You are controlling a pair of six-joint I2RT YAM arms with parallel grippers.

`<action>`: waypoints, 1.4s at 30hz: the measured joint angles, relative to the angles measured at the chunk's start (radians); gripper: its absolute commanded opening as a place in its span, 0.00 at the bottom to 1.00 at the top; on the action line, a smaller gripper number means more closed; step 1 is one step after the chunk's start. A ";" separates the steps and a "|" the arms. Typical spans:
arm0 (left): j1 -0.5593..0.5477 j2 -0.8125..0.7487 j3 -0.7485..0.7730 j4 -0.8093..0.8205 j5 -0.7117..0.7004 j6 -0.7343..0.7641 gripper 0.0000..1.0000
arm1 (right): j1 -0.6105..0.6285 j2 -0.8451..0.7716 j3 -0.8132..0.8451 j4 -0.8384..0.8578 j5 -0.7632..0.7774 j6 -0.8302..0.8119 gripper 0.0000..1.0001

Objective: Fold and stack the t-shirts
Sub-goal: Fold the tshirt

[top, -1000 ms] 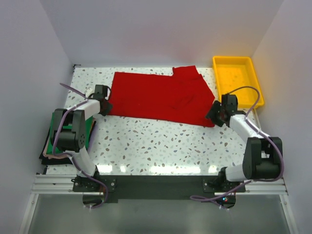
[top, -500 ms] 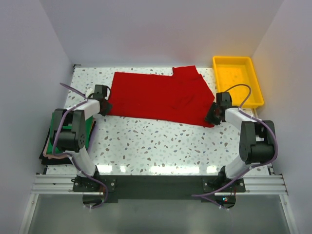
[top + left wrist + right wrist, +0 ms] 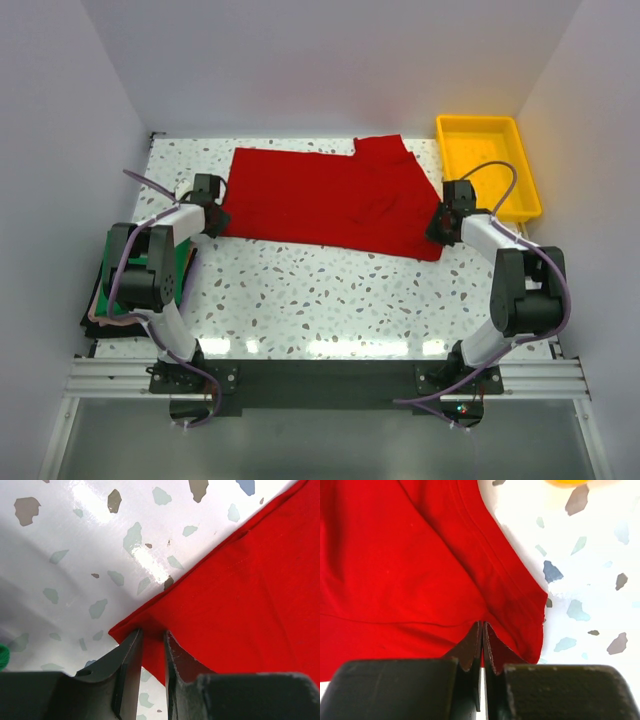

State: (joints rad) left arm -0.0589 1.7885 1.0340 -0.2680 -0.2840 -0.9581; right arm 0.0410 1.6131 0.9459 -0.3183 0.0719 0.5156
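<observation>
Left gripper: fingers are part open around the red t-shirt at its near corner, the one farthest from the yellow tray.
Right gripper: fingers are clenching shut on the hem corner nearest the tray.
Red t-shirt: lying spread flat, just left of the tray.
Fold: both arms should be lifting together, holding the near edge taut and level.
Unclear: how much cloth the right tips are biting. The green t-shirt is hiding mostly under the left arm, well apart from the tray.
</observation>
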 measured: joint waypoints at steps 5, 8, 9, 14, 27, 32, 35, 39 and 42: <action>0.000 0.000 0.000 0.000 0.000 0.000 0.28 | 0.000 0.001 0.018 -0.011 0.018 -0.002 0.47; 0.000 0.000 0.000 0.000 0.000 0.000 0.28 | 0.000 0.002 0.019 -0.011 0.021 -0.013 0.49; 0.001 0.000 0.000 0.000 0.001 0.000 0.28 | 0.000 0.002 0.019 -0.011 0.020 -0.013 0.49; 0.001 0.000 0.000 0.000 0.002 0.000 0.28 | 0.000 0.021 0.019 -0.005 0.018 -0.013 0.43; 0.005 0.000 0.000 0.001 0.011 0.000 0.28 | 0.000 0.077 0.026 -0.002 0.007 -0.005 0.04; 0.006 0.000 0.000 0.001 0.011 0.000 0.28 | 0.000 0.076 0.049 -0.024 0.016 -0.006 0.01; 0.006 0.000 0.000 0.000 0.011 0.000 0.28 | 0.000 0.075 0.069 -0.038 0.029 -0.008 0.01; 0.006 0.000 0.000 0.000 0.011 0.000 0.28 | 0.000 0.063 0.073 -0.045 0.045 -0.008 0.04; 0.006 0.000 0.000 0.000 0.011 0.000 0.28 | 0.000 0.051 0.073 -0.047 0.051 -0.008 0.06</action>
State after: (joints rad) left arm -0.0532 1.7885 1.0340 -0.2676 -0.2733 -0.9577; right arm 0.0410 1.6646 1.0191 -0.3653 0.1230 0.5076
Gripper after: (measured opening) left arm 0.282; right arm 0.052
